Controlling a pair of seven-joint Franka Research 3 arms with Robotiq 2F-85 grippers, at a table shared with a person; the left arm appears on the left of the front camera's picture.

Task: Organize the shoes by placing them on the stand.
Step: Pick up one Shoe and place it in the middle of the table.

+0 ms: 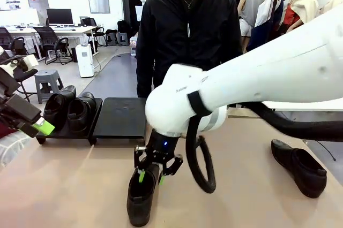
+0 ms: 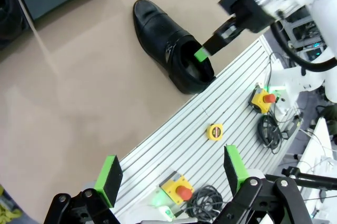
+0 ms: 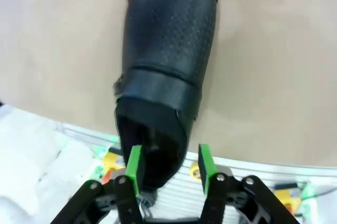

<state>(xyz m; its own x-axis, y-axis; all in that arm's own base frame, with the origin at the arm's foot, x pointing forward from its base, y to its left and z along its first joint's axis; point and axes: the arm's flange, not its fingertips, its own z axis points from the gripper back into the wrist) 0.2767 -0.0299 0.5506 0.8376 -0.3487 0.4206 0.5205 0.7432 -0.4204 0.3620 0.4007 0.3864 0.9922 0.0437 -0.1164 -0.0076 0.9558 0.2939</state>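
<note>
Right gripper (image 1: 151, 179) sits low over the heel end of a shoe (image 1: 140, 201) at the near table edge. Its jaws are parted and slack, not clamping; the right wrist view has the green pads (image 3: 134, 167) either side of one wall of the heel opening, with a gap showing at the outer pad. Left gripper (image 1: 40, 126) hangs at the far left, near the stand's front corner — jaws spread wide, nothing between them.

The table (image 1: 69, 185) is tan, and a person (image 1: 187, 40) in a black jacket stands at its far side. The stand (image 1: 120, 118) is two black platforms side by side, left of centre at the far edge. The left platform (image 1: 64, 134) carries two shoes, (image 1: 58, 107) and (image 1: 81, 110), next to each other. The shoe under the right gripper lies flat on the table, heel toward the robot — well apart from the stand. A fourth shoe (image 1: 300, 166) lies on the table at far right.
</note>
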